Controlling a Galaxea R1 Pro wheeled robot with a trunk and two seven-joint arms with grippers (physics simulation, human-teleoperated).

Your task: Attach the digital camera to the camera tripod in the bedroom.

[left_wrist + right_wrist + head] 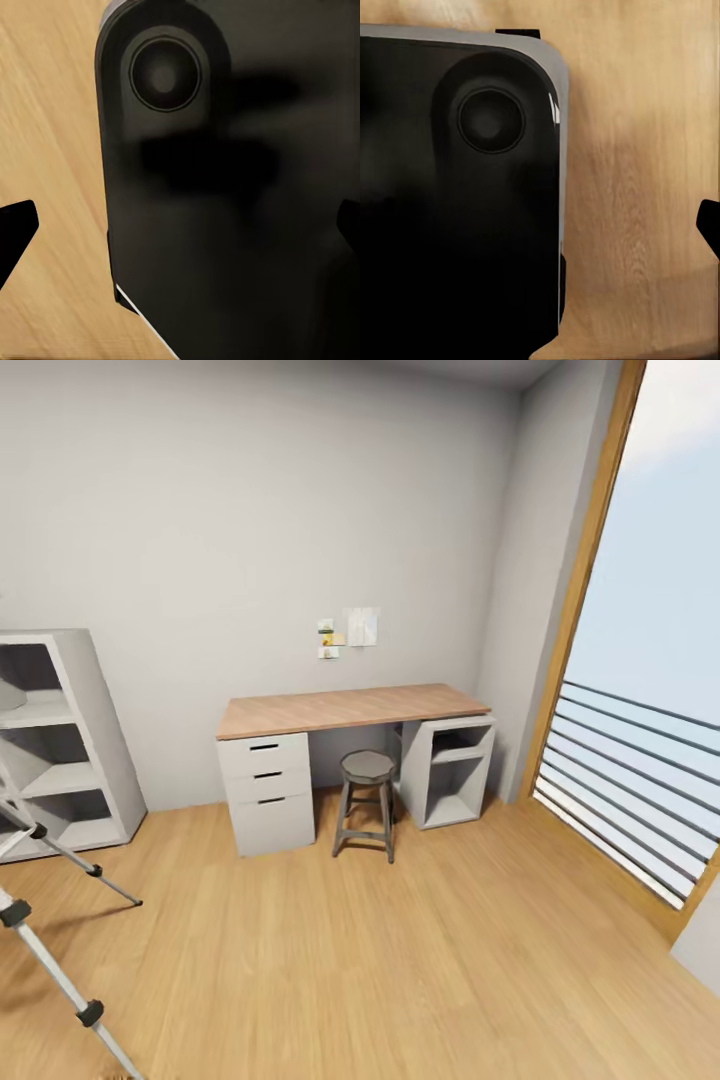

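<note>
Bedroom scene: grey walls, a plank floor [420,960], and no digital camera that I can find. Two silver-grey legs of the camera tripod [60,950] slant in from the left edge of the head view, each with a black clamp, their splay suggesting the stand is planted just outside the frame at lower left; its head is cut off. One desk [345,710] stands against the back wall at centre, with three drawers under its left end and an open cubby unit under its right, presumably pushed to the wall to leave floor free. One round stool [367,800] sits tucked just in front of the desk's knee space. One white shelf unit [60,740] stands at the left, beside the tripod legs, and a large railed window [640,760] takes the right side. A few small notes [350,628] are pinned on the wall above the desk. Both wrist views look down over a dark rounded robot body part to the wood floor, likely because the arms hang stowed for driving. Dark finger tips show at the edges of those views; whether the jaws are released or clenched, I cannot tell.
</note>
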